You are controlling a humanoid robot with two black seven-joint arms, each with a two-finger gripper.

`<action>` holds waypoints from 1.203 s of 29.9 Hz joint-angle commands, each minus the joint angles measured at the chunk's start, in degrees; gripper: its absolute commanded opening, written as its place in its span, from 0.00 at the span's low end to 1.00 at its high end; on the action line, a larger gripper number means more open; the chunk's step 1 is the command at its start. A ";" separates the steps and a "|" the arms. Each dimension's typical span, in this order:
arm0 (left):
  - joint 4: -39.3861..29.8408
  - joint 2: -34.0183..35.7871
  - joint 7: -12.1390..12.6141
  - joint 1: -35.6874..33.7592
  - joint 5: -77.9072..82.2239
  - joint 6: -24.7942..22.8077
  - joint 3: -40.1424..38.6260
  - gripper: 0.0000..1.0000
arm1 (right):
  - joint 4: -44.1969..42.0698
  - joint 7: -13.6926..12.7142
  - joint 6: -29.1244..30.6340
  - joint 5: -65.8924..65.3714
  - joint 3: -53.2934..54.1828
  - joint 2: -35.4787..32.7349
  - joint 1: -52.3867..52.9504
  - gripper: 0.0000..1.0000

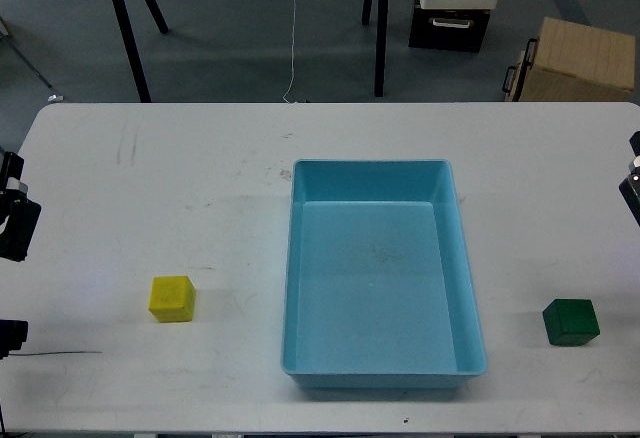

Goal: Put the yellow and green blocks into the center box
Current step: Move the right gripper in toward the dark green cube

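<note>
Blocks outside tray

Currently yellow block (171, 299), matte, bright, sits on white table (150, 188) at 9 o'clock of light-blue tray (470, 288); dark green block (571, 321) at 3 o'clock, both well apart from it. No legible writing. Left gripper (14, 213) and right gripper (632, 180) barely in view at the edges; openings cannot be told.

White table (150, 158), rounded far corners, surface scuffed with faint dark marks toward the far left. Light-blue tray (470, 288) resting directly on it at centre, long side running near to far, interior bare. Yellow block (172, 299) on the surface left of the tray, well apart from it. Green block (571, 321) on the surface right of the tray, near the right edge, likewise apart.
</note>
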 commanded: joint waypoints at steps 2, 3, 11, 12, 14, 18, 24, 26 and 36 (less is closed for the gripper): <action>-0.02 0.36 0.11 -0.12 0.03 0.00 0.42 1.00 | -0.31 0.02 -0.21 0.11 1.03 0.11 0.32 1.00; -0.02 0.62 0.19 -0.12 0.03 0.00 0.42 1.00 | -0.31 0.20 0.05 0.11 1.73 0.37 0.32 1.00; -0.02 0.36 -0.16 -0.64 0.03 0.00 0.24 1.00 | -1.98 0.90 3.18 -0.24 7.54 7.58 1.02 1.00; -0.02 0.27 -0.42 -0.82 0.03 0.00 0.16 1.00 | -2.94 0.90 3.18 -0.33 7.45 7.23 1.46 1.00; -0.02 0.01 -0.60 -1.69 -0.05 0.00 0.15 1.00 | -4.17 0.90 3.18 -0.94 7.36 4.61 1.91 1.00; -0.02 -0.52 -0.77 -3.72 -0.05 0.00 0.15 1.00 | -4.53 0.29 -4.23 -4.63 3.77 -10.40 3.04 1.00; 0.15 -0.52 -0.69 -6.53 -0.05 0.00 0.33 1.00 | -7.16 -3.40 -7.59 -9.37 -9.31 -36.59 14.71 1.00; 0.24 -0.52 -0.68 -7.06 -0.05 0.00 0.33 1.00 | -7.87 -5.24 -7.68 -12.18 -15.46 -42.75 21.29 1.00; 0.24 -2.01 -0.42 -8.03 0.03 0.00 3.31 1.00 | -7.08 -10.51 -7.68 -47.05 -49.31 -50.07 51.55 1.00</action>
